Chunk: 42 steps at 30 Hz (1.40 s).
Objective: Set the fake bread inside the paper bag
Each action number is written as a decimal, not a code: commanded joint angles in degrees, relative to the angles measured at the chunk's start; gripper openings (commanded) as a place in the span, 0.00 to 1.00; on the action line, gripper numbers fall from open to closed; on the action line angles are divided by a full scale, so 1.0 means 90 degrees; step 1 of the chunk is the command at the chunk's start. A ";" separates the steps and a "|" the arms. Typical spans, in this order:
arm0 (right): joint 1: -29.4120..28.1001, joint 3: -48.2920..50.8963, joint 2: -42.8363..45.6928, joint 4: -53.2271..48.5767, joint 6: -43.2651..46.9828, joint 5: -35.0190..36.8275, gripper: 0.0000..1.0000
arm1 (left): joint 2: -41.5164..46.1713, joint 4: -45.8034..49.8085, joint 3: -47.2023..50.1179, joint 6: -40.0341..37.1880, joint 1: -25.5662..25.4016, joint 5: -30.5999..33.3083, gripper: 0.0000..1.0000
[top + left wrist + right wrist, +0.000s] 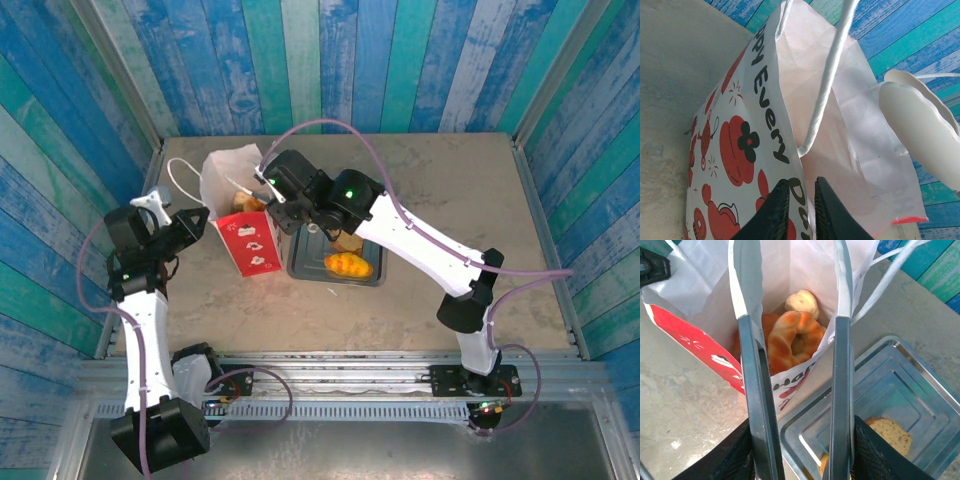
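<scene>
A: What's the right hand (799,452) got?
B: The tongs (754,390), gripped from outside by their two arms. The arms stand sprung apart over the mouth of the bag (687,327), with nothing between the tips.
A: And the left hand (801,197)?
B: Pinched nearly closed on the bag's near wall, steadying it on the bench (680,410).
A: Where's the bread (772,322)?
B: Some sits inside the bag, with a twisted ring (790,342) and a round bun (802,302) on top. More lies on the tray (920,390) just beside it: a croissant (348,264) and another piece.
A: What could go wrong?
B: I'd say the cord handle (890,270) hangs close to the right tong arm. A tip could hook it and drag the bag over. The bag is thin paper held at one edge, so a pull might tear or tip it and spill the bread. A weak squeeze could also drop a smooth pastry short of the bag
</scene>
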State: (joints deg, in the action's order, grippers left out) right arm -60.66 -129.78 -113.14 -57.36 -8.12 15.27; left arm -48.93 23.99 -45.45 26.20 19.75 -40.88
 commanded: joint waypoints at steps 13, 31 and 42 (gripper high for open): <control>0.0017 0.0800 0.1561 0.0874 -0.0201 -0.0883 0.47 | 0.0134 -0.0215 -0.0077 0.0102 -0.0018 -0.0038 0.52; 0.0184 0.2202 0.3096 0.0955 -0.0537 -0.0379 0.47 | 0.0145 -0.0077 -0.0340 -0.0118 -0.0017 0.0236 0.86; 0.1939 0.4700 0.4631 0.0570 -0.1002 -0.0985 0.47 | 0.0391 -0.0141 -0.0171 -0.0083 -0.0024 0.0374 0.94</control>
State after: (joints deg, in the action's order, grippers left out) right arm -46.59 -92.07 -72.69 -50.68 -15.27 9.06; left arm -46.30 23.33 -46.98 26.17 19.75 -38.13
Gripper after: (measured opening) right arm 0.471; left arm 0.943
